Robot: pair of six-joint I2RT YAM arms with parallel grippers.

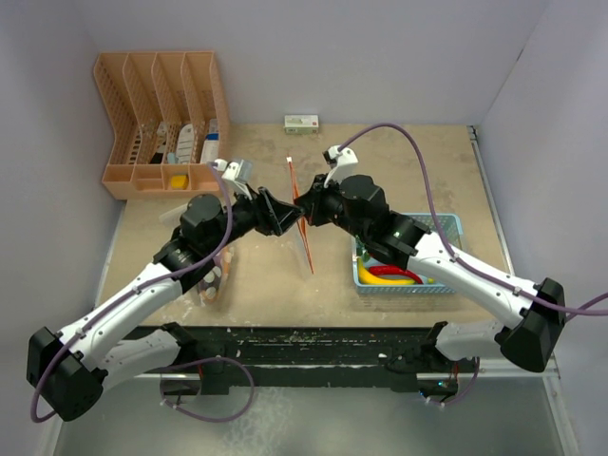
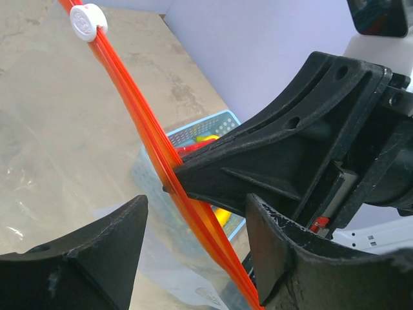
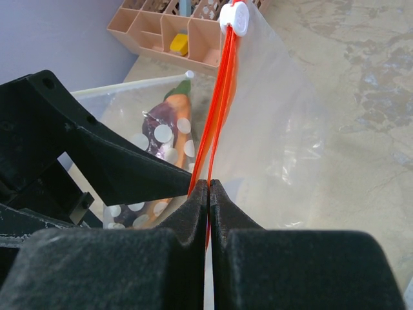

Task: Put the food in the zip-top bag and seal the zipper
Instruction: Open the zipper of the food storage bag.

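Red-orange zipper standing on edge over the middle of the table, seen from above, and both arms meet right at it: the right pincer on the side of the blue basket, the left pincer facing it from the other side. Yellow and red food lies in that basket, and a peach organizer is off at the far left corner. Over to the left wrist camera: its two black fingers stand well apart, the strip running between them, and the right pincer's tips bite the strip just beyond. White slider sits up at the far end. Right wrist camera now: jaws pressed shut on the zipper, its clear, empty bag spreading out below it, an orange and purple piece inside a separate dotted bag on the table.
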